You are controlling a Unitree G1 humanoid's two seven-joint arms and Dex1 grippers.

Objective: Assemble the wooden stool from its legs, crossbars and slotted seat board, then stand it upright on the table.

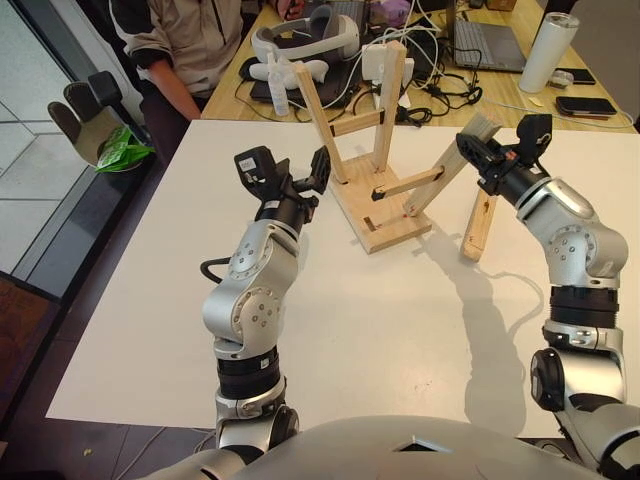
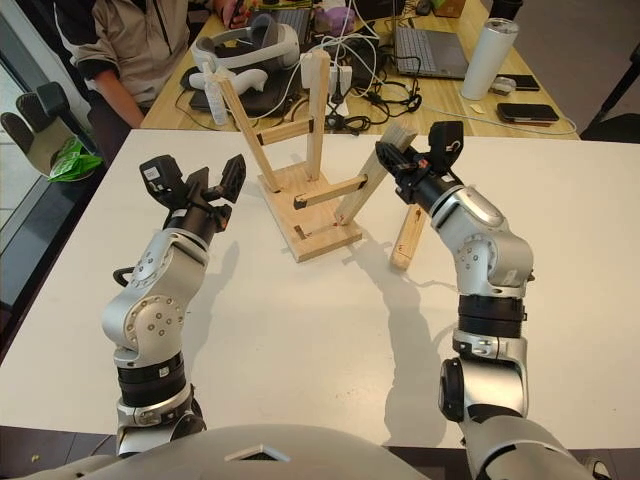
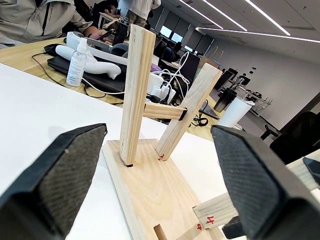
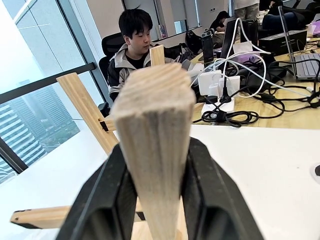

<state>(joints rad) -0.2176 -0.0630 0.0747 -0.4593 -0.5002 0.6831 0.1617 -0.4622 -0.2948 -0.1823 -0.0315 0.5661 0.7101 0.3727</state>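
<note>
Leg [image 1: 440, 180] clamped between right jaws | seat board [image 1: 390, 226] just beyond spread left jaws

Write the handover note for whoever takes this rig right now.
Left gripper: open, empty, beside the seat board on its left.
Right gripper: shut on the third leg, held tilted with its lower end at the board's right edge; whether it is seated is unclear. Its side crossbar points inward.
Done: two legs stand in the board, joined by the far crossbar.
Fourth leg: lying flat on the table, right of the board.
Left: seat both legs, fit the remaining crossbars, turn the stool upright.
</note>
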